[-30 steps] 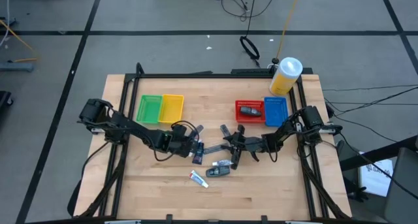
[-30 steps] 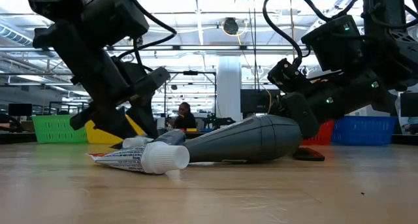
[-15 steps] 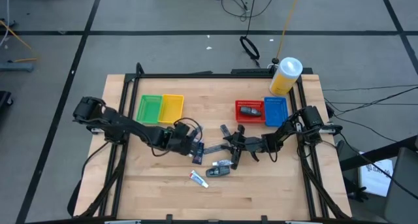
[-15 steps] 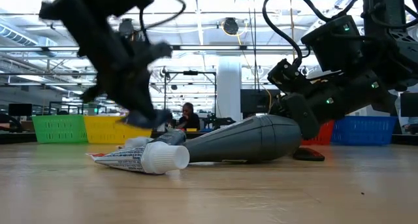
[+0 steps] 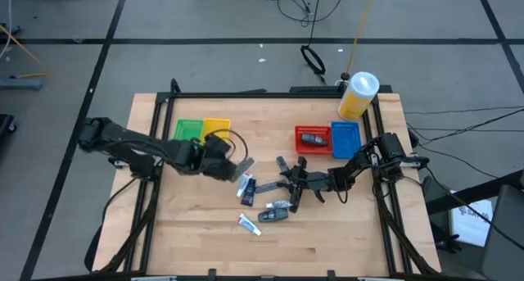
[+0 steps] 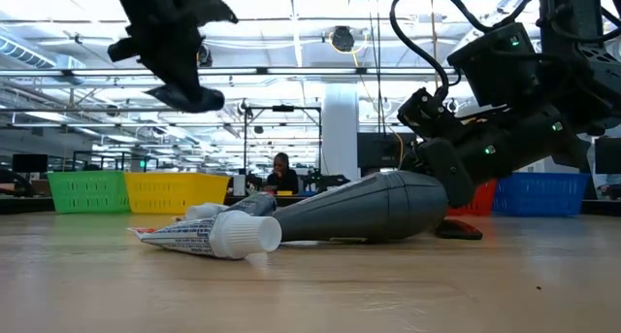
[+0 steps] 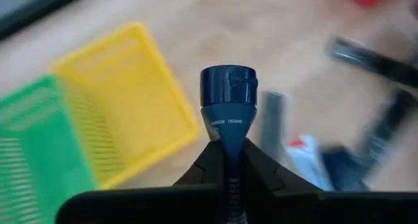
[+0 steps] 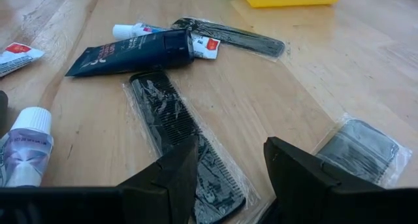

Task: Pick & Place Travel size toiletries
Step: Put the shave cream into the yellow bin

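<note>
My left gripper (image 5: 221, 162) hangs high over the table near the yellow basket (image 5: 217, 128), shut on a dark blue tube (image 7: 227, 96) whose cap sticks out ahead of the fingers. The low view shows this gripper (image 6: 182, 88) well above the other toiletries. My right gripper (image 8: 225, 165) is open, low over the near end of a wrapped black comb (image 8: 173, 119) lying flat on the table. A dark tube (image 8: 130, 51), a white tube (image 6: 209, 234) and a large grey tube (image 6: 374, 207) also lie on the table. My left gripper pinches the dark blue tube's flat tail end (image 7: 226, 149) between its two fingers. The tube runs straight on from the fingers, in line with them, cap foremost. It is lifted clear of the table.
A green basket (image 5: 187, 134) stands beside the yellow one at the far left. At the far right are a red basket (image 5: 313, 138) with a dark item, a blue basket (image 5: 345, 138) and a yellow white-capped jar (image 5: 358, 95). Another wrapped comb (image 8: 362, 149) lies near my right gripper.
My left gripper has risen from the table among the toiletries with the dark blue tube between its fingers, lifting it clear. It has gone toward the table's left and far edge, toward the yellow basket. My right gripper has kept still.
</note>
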Available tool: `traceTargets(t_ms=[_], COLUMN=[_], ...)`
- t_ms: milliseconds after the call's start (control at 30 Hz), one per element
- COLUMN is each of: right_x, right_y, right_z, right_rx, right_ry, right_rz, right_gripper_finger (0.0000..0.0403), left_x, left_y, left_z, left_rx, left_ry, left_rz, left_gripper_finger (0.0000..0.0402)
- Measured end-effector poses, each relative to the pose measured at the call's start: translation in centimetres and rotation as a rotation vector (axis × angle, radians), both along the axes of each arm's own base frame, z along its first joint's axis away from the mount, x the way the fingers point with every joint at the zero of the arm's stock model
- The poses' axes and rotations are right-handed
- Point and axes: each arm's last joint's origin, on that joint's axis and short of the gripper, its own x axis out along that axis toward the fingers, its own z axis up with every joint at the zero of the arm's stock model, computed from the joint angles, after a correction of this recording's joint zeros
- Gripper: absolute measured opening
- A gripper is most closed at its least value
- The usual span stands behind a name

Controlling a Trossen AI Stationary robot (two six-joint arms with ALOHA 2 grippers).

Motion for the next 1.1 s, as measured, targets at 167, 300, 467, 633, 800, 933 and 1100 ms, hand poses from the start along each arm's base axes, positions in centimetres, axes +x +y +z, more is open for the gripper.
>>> traceTargets(t_ms=[167,300,467,633,800,933,1100], right_x=[0.0,0.0,0.0,0.0,0.0,0.0,0.0], right_y=[0.0,0.0,0.0,0.0,0.0,0.0,0.0], right_z=[0.0,0.0,-0.1,-0.1,-0.1,-0.1,-0.1], right_rx=[0.000,0.000,-0.002,-0.002,-0.002,-0.002,-0.002], right_ry=[0.001,0.001,0.007,0.007,0.008,0.008,0.008], right_rz=[0.000,0.000,0.000,0.000,0.000,0.000,0.000], right_gripper_finger=[0.0169,0.0169,0.0169,0.0169,0.0169,0.0169,0.0169], left_x=[-0.2,-0.3,-0.9,-1.1,-1.2,-1.3,-1.4], left_y=[3.3,5.6,7.6,9.3,10.3,10.9,11.2], left_z=[-1.4,-3.4,-5.3,-7.1,-8.5,-9.1,-9.6], left_rx=[0.039,0.065,0.079,0.090,0.062,0.024,-0.004], left_ry=[0.087,0.146,0.153,0.106,0.045,0.002,-0.025], left_rz=[0.073,0.132,0.213,0.233,0.215,0.207,0.212], left_gripper_finger=[0.0018,0.0036,0.0045,0.0046,0.0046,0.0046,0.0047])
